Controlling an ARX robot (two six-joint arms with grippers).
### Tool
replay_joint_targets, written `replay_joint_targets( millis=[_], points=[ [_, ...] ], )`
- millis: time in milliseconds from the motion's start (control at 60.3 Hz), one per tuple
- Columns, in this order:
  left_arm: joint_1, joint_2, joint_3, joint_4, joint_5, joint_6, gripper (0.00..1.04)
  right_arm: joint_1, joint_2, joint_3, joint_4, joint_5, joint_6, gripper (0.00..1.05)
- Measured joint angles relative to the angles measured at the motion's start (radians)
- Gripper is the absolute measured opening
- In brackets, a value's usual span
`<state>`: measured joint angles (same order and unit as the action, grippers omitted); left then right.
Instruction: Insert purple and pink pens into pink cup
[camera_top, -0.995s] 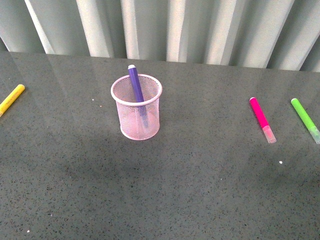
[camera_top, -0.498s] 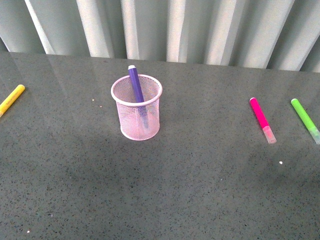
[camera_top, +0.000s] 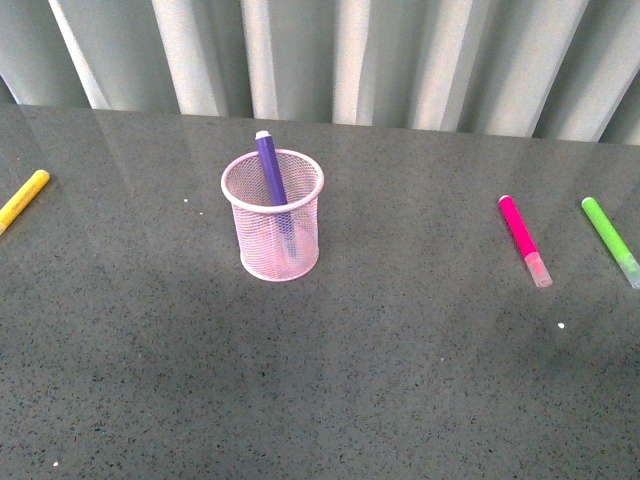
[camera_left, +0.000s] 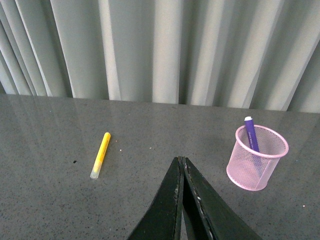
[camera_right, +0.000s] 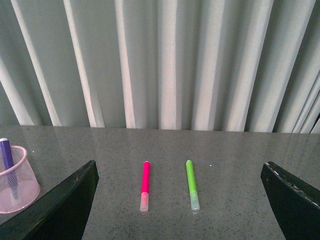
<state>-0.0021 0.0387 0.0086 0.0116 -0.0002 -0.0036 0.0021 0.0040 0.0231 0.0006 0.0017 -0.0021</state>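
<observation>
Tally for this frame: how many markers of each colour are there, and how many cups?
Pink mesh cup: 1
Purple marker: 1, standing in the cup
Pink marker: 1, lying on the table
Lime green marker: 1, lying on the table
Yellow marker: 1, lying on the table
Total: 5 things (4 markers, 1 cup)

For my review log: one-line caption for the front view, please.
Purple pen stands in the pink cup; pink pen lies on the table to its right.

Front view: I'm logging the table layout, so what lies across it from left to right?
yellow marker → pink cup holding the purple pen → pink pen → green marker
</observation>
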Motion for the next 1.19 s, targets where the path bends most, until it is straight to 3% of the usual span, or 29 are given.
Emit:
replay_joint_targets(
  millis=[332,564,630,664,846,962,1195],
  points=[
    [0.000,-0.035,0.000,-0.011,0.000,0.000,0.04,0.000,0.000,0.000,0.000,0.000,0.000,0.98],
    [0.000,-0.035,0.000,-0.011,0.000,0.000,0.45,0.000,0.001,0.000,-0.002,0.004,0.000,0.98],
    [0.000,-0.035,0.000,-0.011,0.000,0.000,0.57,0.013,0.089,0.045,-0.120,0.126,0.047,0.98],
    [0.000,-0.035,0.000,-0.011,-0.001,0.000,0.63,-0.001,0.162,0.061,-0.127,0.138,0.058,0.98],
    [0.000,-0.035,0.000,-0.011,0.000,0.000,0.98,-0.140,0.672,0.198,0.123,-0.001,0.031,0.98],
    [0.000,-0.035,0.000,-0.011,0.000,0.000,0.98,-0.146,0.992,0.349,0.142,-0.085,0.006,0.98],
    [0.000,-0.035,0.000,-0.011,0.000,0.000,0.98,-0.110,1.421,0.584,0.124,-0.126,0.013,0.98]
  ],
)
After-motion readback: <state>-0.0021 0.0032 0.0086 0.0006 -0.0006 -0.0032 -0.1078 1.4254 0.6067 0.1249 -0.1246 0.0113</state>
